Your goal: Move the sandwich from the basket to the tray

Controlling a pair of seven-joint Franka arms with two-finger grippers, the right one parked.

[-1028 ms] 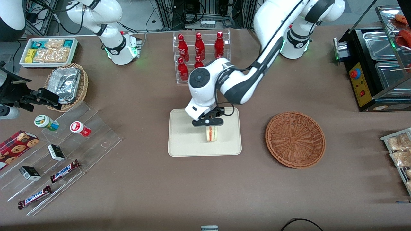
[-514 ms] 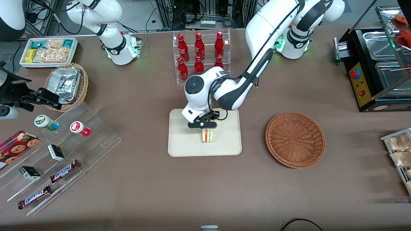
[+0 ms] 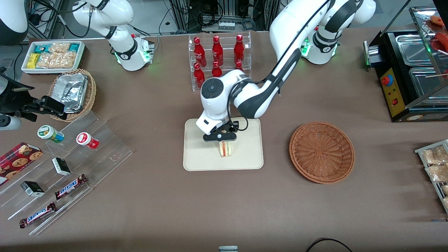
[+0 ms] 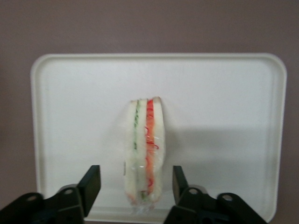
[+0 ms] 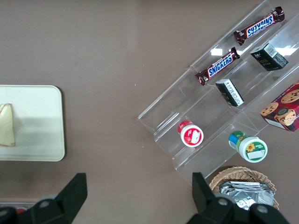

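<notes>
The sandwich (image 3: 226, 149) (image 4: 144, 149) (image 5: 6, 125), a white wedge with red and green filling stripes, stands on its edge on the cream tray (image 3: 199, 154) (image 4: 224, 116) (image 5: 32, 126). My left gripper (image 3: 223, 140) (image 4: 135, 176) hovers just above it and is open. One finger sits on each side of the sandwich with a visible gap, so neither touches it. The reddish-brown wicker basket (image 3: 322, 152) lies empty beside the tray, toward the working arm's end of the table.
A clear rack of red bottles (image 3: 217, 56) stands farther from the front camera than the tray. Toward the parked arm's end are a stepped acrylic shelf (image 3: 70, 164) with snacks, a tan basket of foil containers (image 3: 73, 92) and a white snack box (image 3: 52, 56). A black food warmer (image 3: 409, 73) stands at the working arm's end.
The gripper and sandwich shifted a little toward the parked arm's end over the tray. The sandwich now rests on the tray.
</notes>
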